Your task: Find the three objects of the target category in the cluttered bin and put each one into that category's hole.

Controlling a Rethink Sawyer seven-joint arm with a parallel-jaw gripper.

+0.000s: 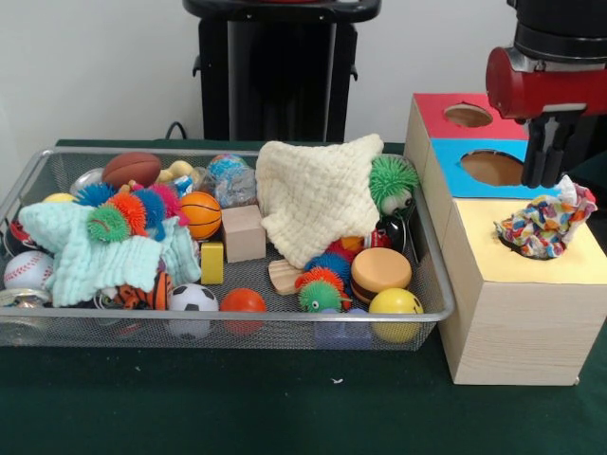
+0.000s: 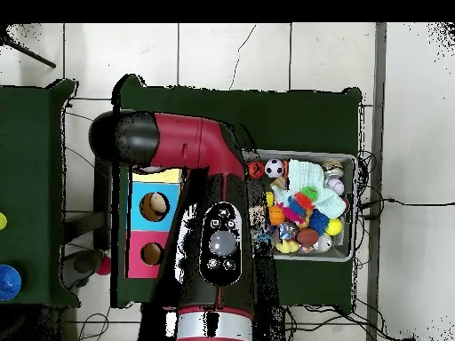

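A multicoloured cloth is bunched in the hole of the yellow section of the wooden box, with part of it sticking up. My gripper hangs just above and left of the cloth, closed and holding nothing. The blue hole and the red hole lie behind it. In the wire bin a cream cloth drapes over toys in the middle. A mint cloth lies at the left. In the overhead view the arm hides the gripper.
The bin also holds balls, spiky rubber toys, wooden blocks and a toy burger. From above, the bin lies right of the box, whose blue hole and red hole show. Green cloth covers the table.
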